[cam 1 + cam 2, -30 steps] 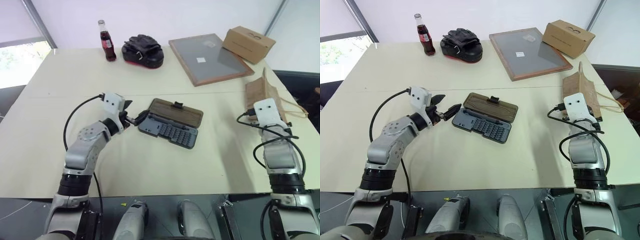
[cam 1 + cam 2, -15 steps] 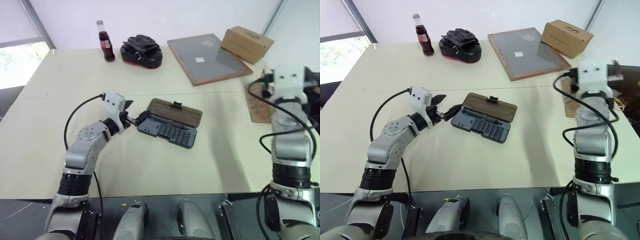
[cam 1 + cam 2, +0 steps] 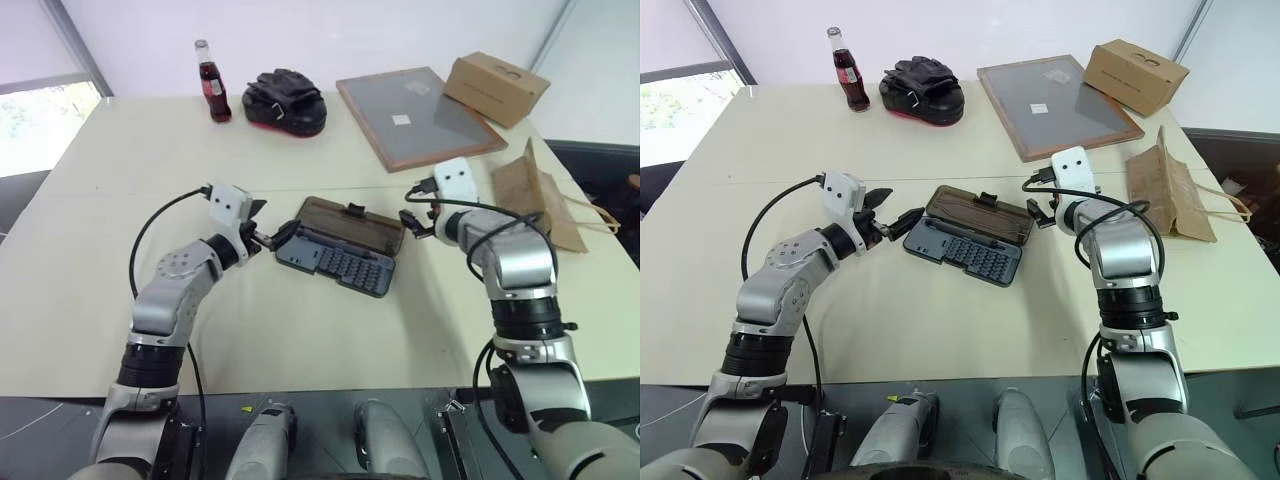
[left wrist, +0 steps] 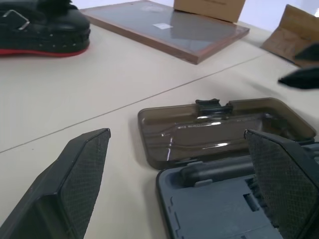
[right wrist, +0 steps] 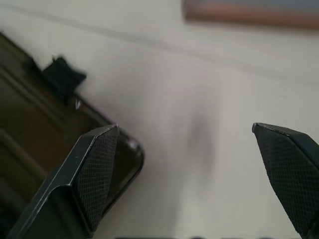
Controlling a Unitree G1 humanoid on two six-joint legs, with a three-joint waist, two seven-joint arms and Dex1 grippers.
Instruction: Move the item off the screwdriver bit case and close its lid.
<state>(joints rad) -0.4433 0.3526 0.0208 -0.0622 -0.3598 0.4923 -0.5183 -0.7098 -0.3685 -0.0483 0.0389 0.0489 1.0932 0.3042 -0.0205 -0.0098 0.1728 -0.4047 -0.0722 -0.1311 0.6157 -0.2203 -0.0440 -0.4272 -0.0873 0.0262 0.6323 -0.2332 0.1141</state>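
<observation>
The screwdriver bit case (image 3: pixel 336 264) lies open in the middle of the table, rows of bits showing. Its smoky brown lid (image 3: pixel 352 224) is folded back flat behind it. The item, a creased brown paper bag (image 3: pixel 532 190), lies on the table far to the right, apart from the case. My left gripper (image 3: pixel 268 225) hovers open at the case's left end, both fingers (image 4: pixel 79 174) spread wide with nothing between them. At the lid's right end my right gripper (image 3: pixel 412 226) stands open, and its fingers (image 5: pixel 97 164) hold nothing; the lid's corner shows beside one finger.
Along the far edge stand a cola bottle (image 3: pixel 211 82), a black-and-red bundle (image 3: pixel 288 102), a framed grey board (image 3: pixel 420 116) and a cardboard box (image 3: pixel 497 88). The bag's loop handles (image 3: pixel 592 216) reach toward the table's right edge.
My right arm has left the paper bag at the right and swung left to the lid's right end. The bag stays on the table. The left arm and case have not moved.
</observation>
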